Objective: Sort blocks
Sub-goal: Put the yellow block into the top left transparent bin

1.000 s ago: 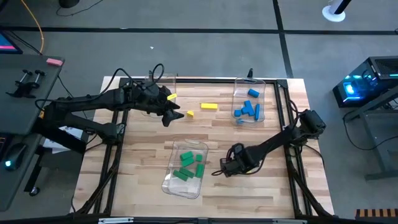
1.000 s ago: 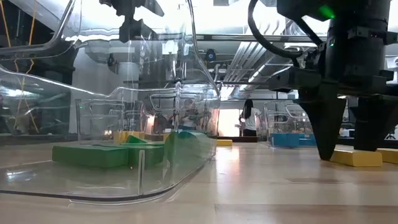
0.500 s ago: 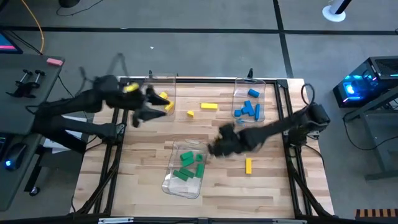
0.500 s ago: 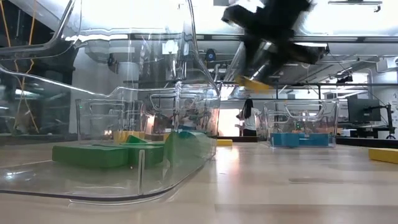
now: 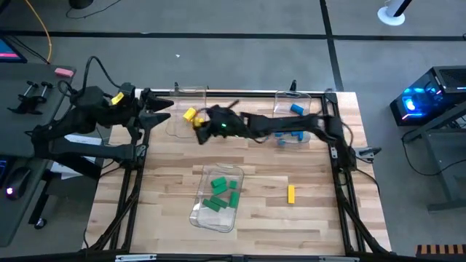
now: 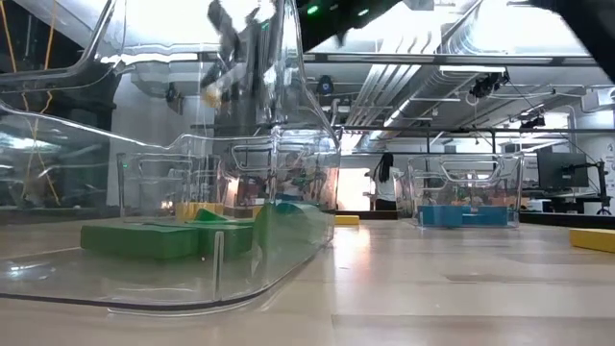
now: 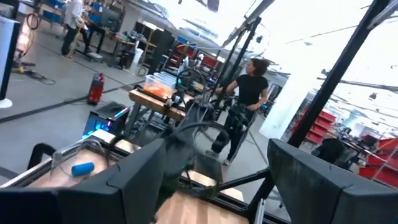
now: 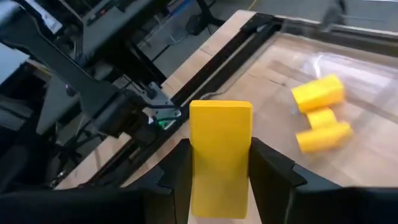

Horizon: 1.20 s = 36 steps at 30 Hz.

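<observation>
**Right arm reaching over the wooden table with a yellow block**

The right gripper point(image 5: 198, 125) is hanging above the table's point(image 5: 313, 218) far left part, its jaws clamping a yellow block point(image 8: 220, 155) beside the bin point(image 5: 182, 109) that is holding yellow blocks point(image 8: 318, 93). The left gripper point(image 5: 164, 110) is waiting over the table's far left corner, jaws standing wide with nothing in them.

On the pale butcher-block top, green blocks point(image 5: 222, 193) are lying in a near bin point(image 5: 200, 216), blue blocks point(image 5: 295, 109) in a far right bin point(image 5: 320, 98), and one yellow bar point(image 5: 291, 193) is lying loose on the near right boards. Grey floor is surrounding the table; a lit computer case point(image 5: 426, 98) is glowing on the right. Beyond, a person point(image 7: 245, 106) is standing among workshop racks.
</observation>
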Each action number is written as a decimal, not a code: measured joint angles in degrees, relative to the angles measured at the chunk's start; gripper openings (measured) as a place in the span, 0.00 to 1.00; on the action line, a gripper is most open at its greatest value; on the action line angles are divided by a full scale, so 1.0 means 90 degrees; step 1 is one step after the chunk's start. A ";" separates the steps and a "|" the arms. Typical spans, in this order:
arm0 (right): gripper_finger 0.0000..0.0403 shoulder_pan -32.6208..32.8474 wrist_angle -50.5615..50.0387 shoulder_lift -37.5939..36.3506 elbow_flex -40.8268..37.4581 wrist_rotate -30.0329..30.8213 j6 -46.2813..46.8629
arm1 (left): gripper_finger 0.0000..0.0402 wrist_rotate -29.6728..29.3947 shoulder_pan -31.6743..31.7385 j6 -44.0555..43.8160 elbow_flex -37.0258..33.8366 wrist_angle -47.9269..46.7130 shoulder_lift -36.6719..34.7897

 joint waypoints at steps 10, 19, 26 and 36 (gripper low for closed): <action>0.49 -0.0337 -0.0166 0.2116 0.2728 -0.0247 -0.0379 | 0.67 -0.0075 0.0000 -0.0186 0.0000 -0.0054 0.0109; 0.76 -0.0728 -0.2079 0.1934 0.3732 -0.0284 -0.1945 | 0.67 -0.0072 0.0001 -0.0174 0.0000 -0.0102 0.0104; 0.77 -0.0825 -0.5263 0.0652 0.3629 -0.0351 -0.2972 | 0.67 -0.0072 0.0002 -0.0017 0.0000 -0.0128 0.0103; 0.77 0.1122 -0.9309 0.0660 0.2719 -0.0237 -0.2512 | 0.67 -0.0072 0.0002 0.0020 0.0000 -0.0235 0.0199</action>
